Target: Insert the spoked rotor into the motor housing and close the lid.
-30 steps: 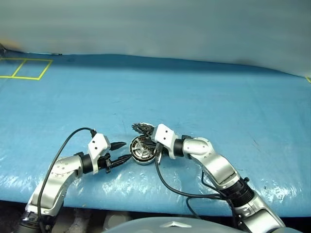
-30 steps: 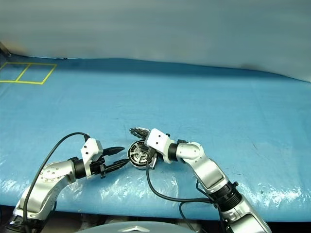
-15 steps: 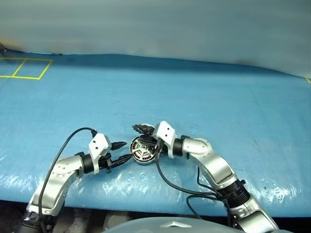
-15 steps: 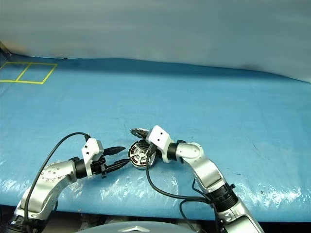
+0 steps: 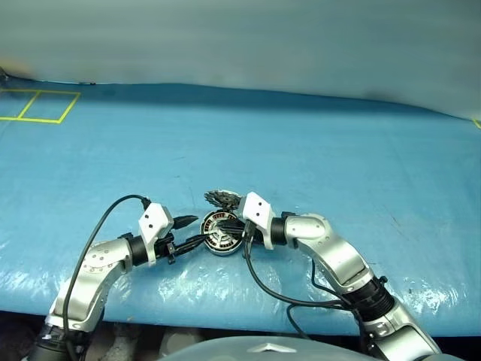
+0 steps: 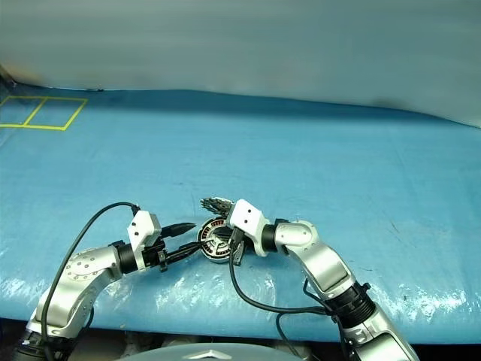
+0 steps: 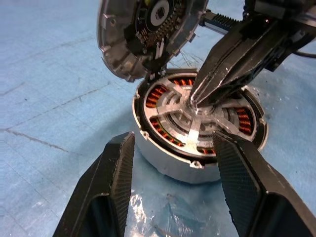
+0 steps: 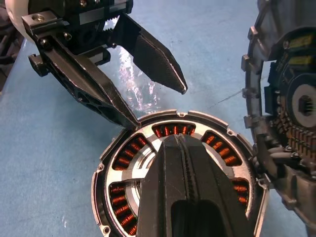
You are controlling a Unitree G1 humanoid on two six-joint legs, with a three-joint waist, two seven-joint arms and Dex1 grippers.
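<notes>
spoked rotor (image 7: 197, 121) seated in motor housing (image 7: 163, 163), lid (image 7: 143, 34) open

My worktop (image 5: 316, 158) wears a blue woven plastic sheet, glossy and crinkled at the lower edge of the frame. The motor housing (image 7: 163, 165) is matt cast silver metal ringed with shiny copper windings. The spoked rotor (image 7: 197, 126) gleams as brushed silver. The lid (image 7: 116, 47) is dull grey metal. My left end effector (image 7: 173, 143) has matt black plastic fingers, lightly textured.
</notes>
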